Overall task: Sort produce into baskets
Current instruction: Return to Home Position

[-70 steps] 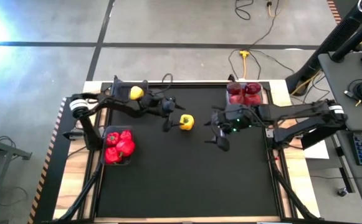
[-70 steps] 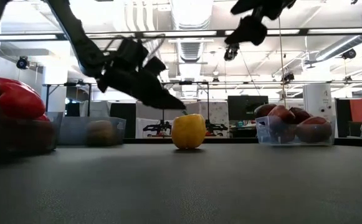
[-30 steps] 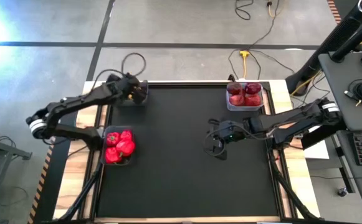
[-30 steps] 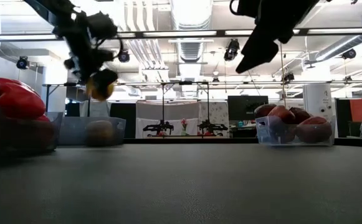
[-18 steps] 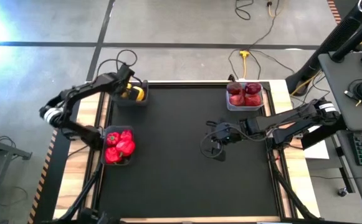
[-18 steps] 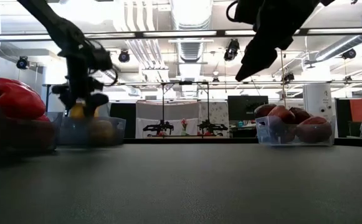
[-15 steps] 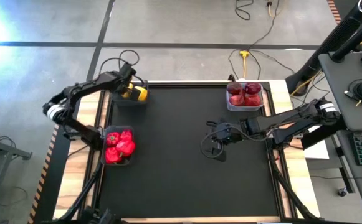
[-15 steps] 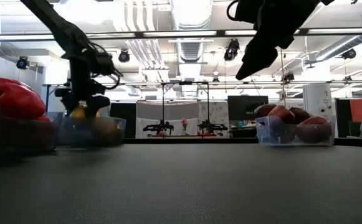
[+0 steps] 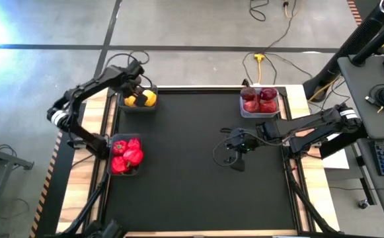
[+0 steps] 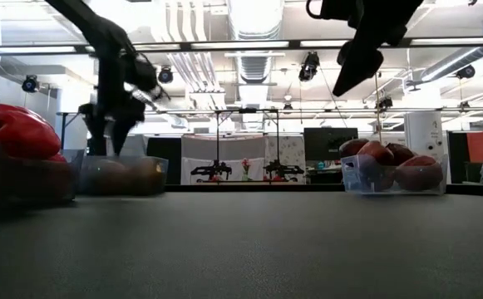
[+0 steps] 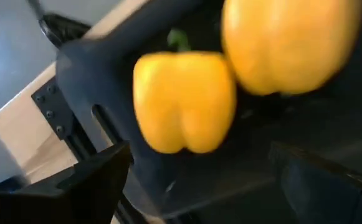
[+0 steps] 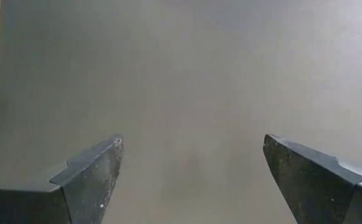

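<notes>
Two yellow peppers [image 9: 149, 98] [image 11: 184, 99] lie in the dark bin [image 9: 139, 104] at the table's far left corner. My left gripper [image 9: 133, 86] hovers open just above this bin [image 10: 120, 176], touching nothing; its fingers [image 11: 100, 180] stand wide apart in the left wrist view. My right gripper [image 9: 230, 155] is open and empty above the middle of the black table [image 12: 193, 93]. Red peppers [image 9: 125, 155] fill a dark bin at the left edge. Maroon fruits [image 9: 259, 99] fill the clear bin at the far right.
The black table top [image 9: 192, 185] is bare between the bins. In the low view the red peppers [image 10: 17, 133] stand close at the left and the maroon fruit bin [image 10: 391, 174] at the right. Cables lie on the floor beyond the far edge.
My left gripper has come down with a yellow pepper into the far left bin, let go of it and risen a little. That pepper now lies in the bin beside the other yellow pepper.
</notes>
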`<action>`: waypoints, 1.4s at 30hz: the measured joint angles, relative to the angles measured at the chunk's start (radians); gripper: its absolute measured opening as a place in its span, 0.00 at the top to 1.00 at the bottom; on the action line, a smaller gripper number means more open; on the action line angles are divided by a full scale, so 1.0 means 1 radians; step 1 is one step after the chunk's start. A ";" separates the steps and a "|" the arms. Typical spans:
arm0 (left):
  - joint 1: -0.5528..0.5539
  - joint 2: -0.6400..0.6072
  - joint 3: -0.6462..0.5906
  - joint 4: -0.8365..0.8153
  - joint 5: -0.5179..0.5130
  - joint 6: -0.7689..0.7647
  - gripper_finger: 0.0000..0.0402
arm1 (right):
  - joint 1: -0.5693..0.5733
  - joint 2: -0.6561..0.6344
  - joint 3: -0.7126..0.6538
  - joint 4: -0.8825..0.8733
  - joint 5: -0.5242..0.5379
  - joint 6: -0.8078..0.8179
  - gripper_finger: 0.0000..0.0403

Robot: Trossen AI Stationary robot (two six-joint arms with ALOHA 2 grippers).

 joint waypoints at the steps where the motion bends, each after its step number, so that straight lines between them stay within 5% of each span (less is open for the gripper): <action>1: -0.001 -0.023 0.011 -0.007 0.024 -0.001 0.10 | 0.000 0.000 0.010 -0.016 0.010 -0.001 0.07; 5: -0.024 -0.153 0.000 0.067 0.188 0.011 0.10 | 0.010 -0.003 0.015 -0.026 0.047 -0.053 0.07; 10: -0.106 -0.358 -0.125 0.304 0.519 0.088 0.09 | 0.017 -0.005 -0.030 0.011 0.047 -0.130 0.07; 16: -0.258 -0.591 -0.375 0.680 0.850 0.118 0.09 | 0.017 -0.002 -0.164 0.309 0.047 -0.191 0.07; 23: -0.348 -0.729 -0.577 0.950 0.798 0.064 0.09 | -0.035 0.012 -0.327 0.763 0.046 -0.311 0.07; 29: -0.346 -0.732 -0.592 1.091 0.767 -0.016 0.09 | -0.215 0.011 -0.342 0.854 0.035 -0.371 0.07; 32: -0.349 -0.739 -0.589 1.105 0.796 0.095 0.09 | -0.292 -0.016 -0.354 0.902 -0.037 -0.416 0.07; 37: -0.351 -0.827 -0.658 1.107 0.841 0.161 0.09 | -0.341 -0.139 -0.472 1.070 -0.116 -0.447 0.07; 42: -0.362 -1.041 -0.802 1.103 0.840 0.141 0.09 | -0.334 -0.402 -0.633 1.064 -0.114 -0.416 0.07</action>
